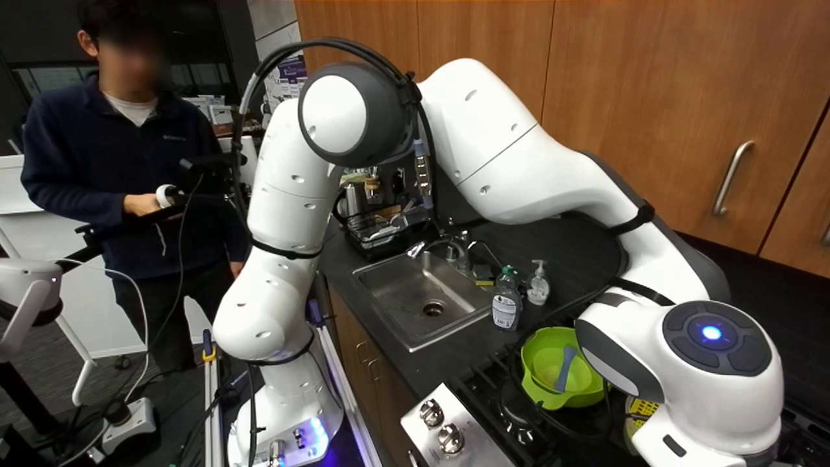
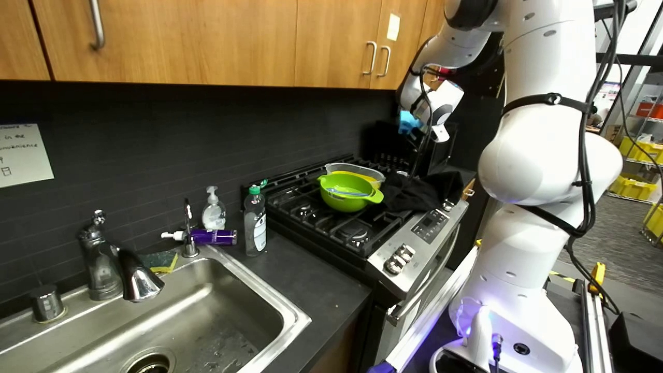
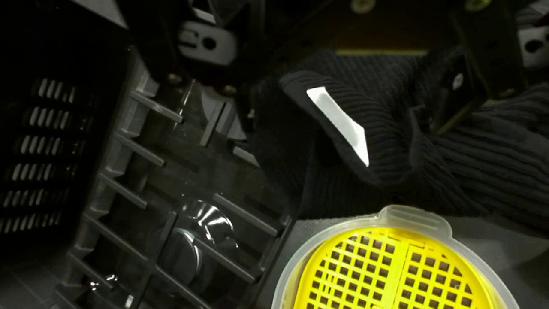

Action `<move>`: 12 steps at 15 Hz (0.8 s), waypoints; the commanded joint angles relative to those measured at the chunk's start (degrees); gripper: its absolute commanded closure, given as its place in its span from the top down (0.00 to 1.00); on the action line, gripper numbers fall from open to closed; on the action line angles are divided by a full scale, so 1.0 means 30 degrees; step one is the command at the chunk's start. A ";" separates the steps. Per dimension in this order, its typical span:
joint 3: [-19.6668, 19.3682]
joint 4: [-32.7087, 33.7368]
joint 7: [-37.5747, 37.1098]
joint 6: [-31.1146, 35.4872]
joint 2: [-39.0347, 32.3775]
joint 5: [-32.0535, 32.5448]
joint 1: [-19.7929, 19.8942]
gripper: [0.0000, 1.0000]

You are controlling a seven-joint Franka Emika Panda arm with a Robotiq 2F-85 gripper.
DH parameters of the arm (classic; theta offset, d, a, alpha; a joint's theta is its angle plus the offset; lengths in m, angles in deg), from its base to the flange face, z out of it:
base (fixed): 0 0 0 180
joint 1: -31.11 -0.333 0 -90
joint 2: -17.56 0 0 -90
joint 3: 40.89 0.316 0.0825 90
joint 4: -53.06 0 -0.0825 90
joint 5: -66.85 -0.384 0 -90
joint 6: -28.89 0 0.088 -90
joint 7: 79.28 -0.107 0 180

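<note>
In the wrist view the gripper (image 3: 342, 128) is seen coming in from the top, its 2 fingers spread wide apart. A black ribbed cloth (image 3: 399, 150) is seen below the fingers – its folds are bunched, and a white tag (image 3: 343, 122) is exposed on it. Whether the cloth is touched by either finger cannot be told. In an exterior view the cloth is shown heaped on the stove (image 2: 414, 241).

Near it, a yellow grid insert (image 3: 399, 270) is seated in a clear-rimmed container (image 3: 418, 221), cut off by the wrist view's lower edge. In both exterior views a green bowl (image 2: 342, 204) is set on the stove, with a blue utensil (image 1: 565, 370) laid inside.

Beside the steel sink (image 2: 295, 316), a green-capped bottle (image 1: 506, 308) and a clear pump bottle (image 1: 538, 288) are stood upright; a purple bottle (image 2: 215, 237) is laid on its side. Beyond the robot arm (image 1: 519, 149), 1 person (image 1: 123, 175) is seen standing.
</note>
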State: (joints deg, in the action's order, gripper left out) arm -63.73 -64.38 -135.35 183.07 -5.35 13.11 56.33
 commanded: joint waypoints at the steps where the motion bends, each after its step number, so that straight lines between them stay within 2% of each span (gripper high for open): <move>1: -0.0313 0.1199 -0.1917 -0.1274 -0.1069 0.1202 -0.0151 1.00; 11: 0.0000 0.3783 -0.3743 -0.4844 -0.3959 0.1935 0.1221 1.00; 12: 0.0032 0.4018 -0.3734 -0.5081 -0.4155 0.1857 0.1371 0.75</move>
State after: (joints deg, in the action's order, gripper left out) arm -63.76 -55.60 -144.48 171.05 -15.69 17.83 59.10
